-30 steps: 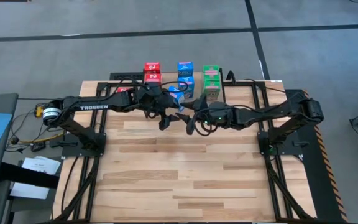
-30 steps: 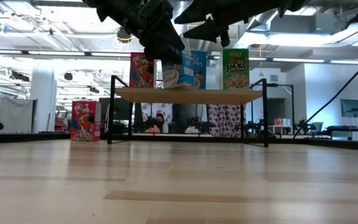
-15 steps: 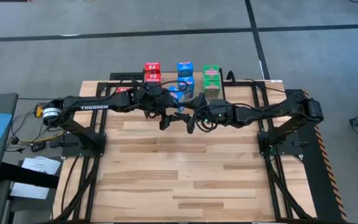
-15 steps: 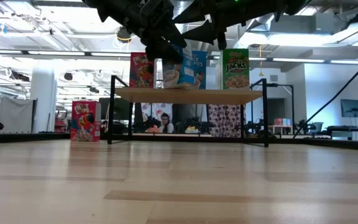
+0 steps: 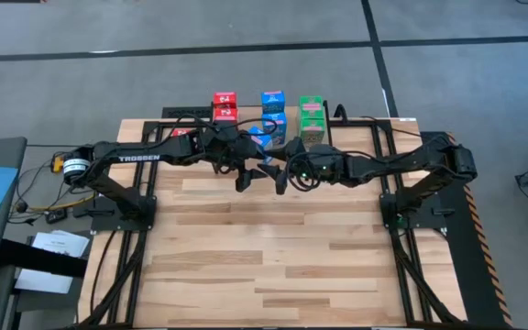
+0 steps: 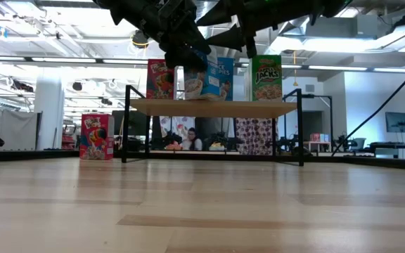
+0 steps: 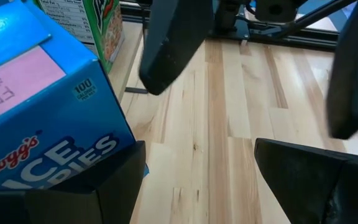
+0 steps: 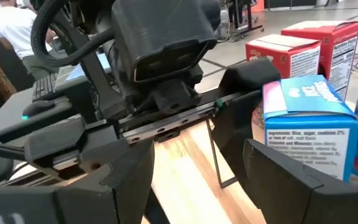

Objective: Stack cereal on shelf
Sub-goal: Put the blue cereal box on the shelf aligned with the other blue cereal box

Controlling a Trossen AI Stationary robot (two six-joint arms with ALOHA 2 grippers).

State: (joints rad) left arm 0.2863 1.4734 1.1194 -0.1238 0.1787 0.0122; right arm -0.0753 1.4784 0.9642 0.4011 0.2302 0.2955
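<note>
One wide slatted wooden table (image 5: 273, 266) fills most of the high view. Both dark arms reach in from its left and right sides and meet near the middle of its far half.

At the far edge stands the shelf (image 6: 213, 107), a light-wood board on thin black wire legs. Cereal boxes stand on it in three groups: the red boxes (image 5: 225, 105) at the left, the blue boxes (image 5: 272, 99) in the middle and the green boxes (image 5: 312, 115) at the right. How many each group holds cannot be counted for certain.

One tilted blue box (image 6: 202, 83) leans at the near edge of the shelf in front of the blue group, its lower edge on the board. A single red box (image 6: 95, 137) stands upright on the table itself, just left of the shelf's left legs. Beyond the shelf, a person (image 6: 192, 138) shows in the room behind.

The left gripper (image 7: 199, 146) hangs just above and near of the shelf's middle. Its fingers are spread with only bare tabletop between them. The tilted blue box lies against the outside of one finger (image 7: 73, 186), not in the grasp.

The right gripper (image 8: 199, 149) sits just to the right of the left one and faces it. Its fingers are also spread wide and hold nothing.
</note>
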